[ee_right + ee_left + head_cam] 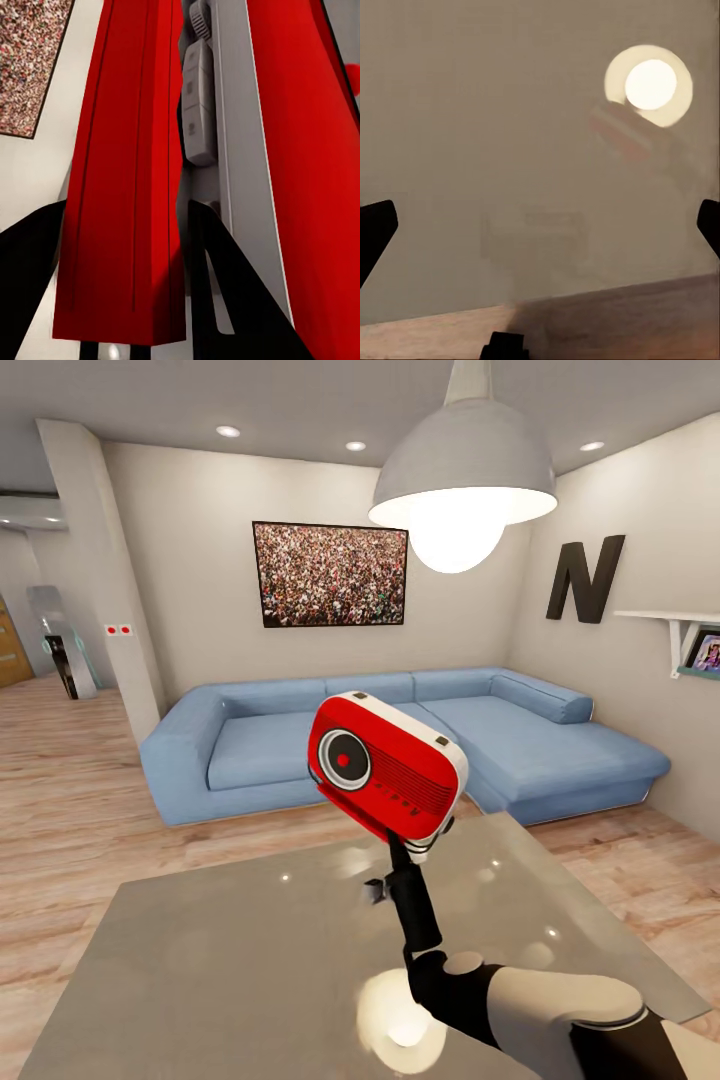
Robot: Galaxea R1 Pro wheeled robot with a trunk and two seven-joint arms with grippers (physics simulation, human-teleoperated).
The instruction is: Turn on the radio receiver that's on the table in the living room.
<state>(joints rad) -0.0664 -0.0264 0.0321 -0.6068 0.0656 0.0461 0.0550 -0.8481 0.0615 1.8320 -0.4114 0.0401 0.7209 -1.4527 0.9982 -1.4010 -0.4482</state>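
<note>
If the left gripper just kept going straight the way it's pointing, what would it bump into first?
Most likely the table: its glossy grey top lies ahead between the open left gripper fingers, mirroring the lamp and, faintly, the radio receiver. How far off it lies is unclear.

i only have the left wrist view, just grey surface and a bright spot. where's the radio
Observer: The radio is off the table, held up in the air by the right gripper.
Operator: held by what part
Observer: By its red handle; the right wrist view shows one finger on each side of it.
Operator: which way is the dial facing
Observer: The dial faces the head camera, and the radio is tilted.
Operator: and that bright spot i see
Observer: It is the reflection of the pendant lamp hanging over the table. Your left gripper is open above the tabletop.
</note>
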